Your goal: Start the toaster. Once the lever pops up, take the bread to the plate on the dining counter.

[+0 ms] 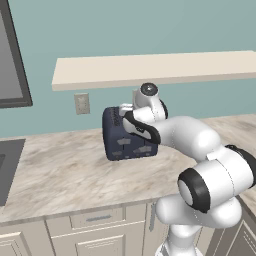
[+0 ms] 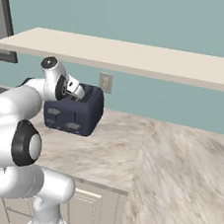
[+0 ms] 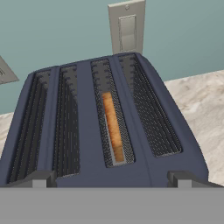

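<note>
The dark navy toaster [image 3: 87, 144] lies directly below my hand, its four slots facing the camera. The bread [image 3: 113, 127], a golden-brown slice, sits low in the third slot from the left. My gripper [image 3: 112, 180] is open, with one dark fingertip [image 3: 39, 179] at each side of the toaster's near edge and nothing between them. From the base, the toaster [image 1: 127, 142] stands on the counter by the wall, and my gripper [image 2: 80, 93] hovers over the toaster [image 2: 76, 114] top. Grey lever panels [image 1: 134, 145] show on its front. The plate and dining counter are out of view.
A light switch [image 3: 127, 28] sits behind the toaster, and an outlet [image 1: 81, 103] is to its left. A beige shelf [image 1: 150, 67] hangs above. The marble counter [image 2: 177, 162] runs right and towards the camera. A dark cooktop [image 1: 7, 165] lies at the left.
</note>
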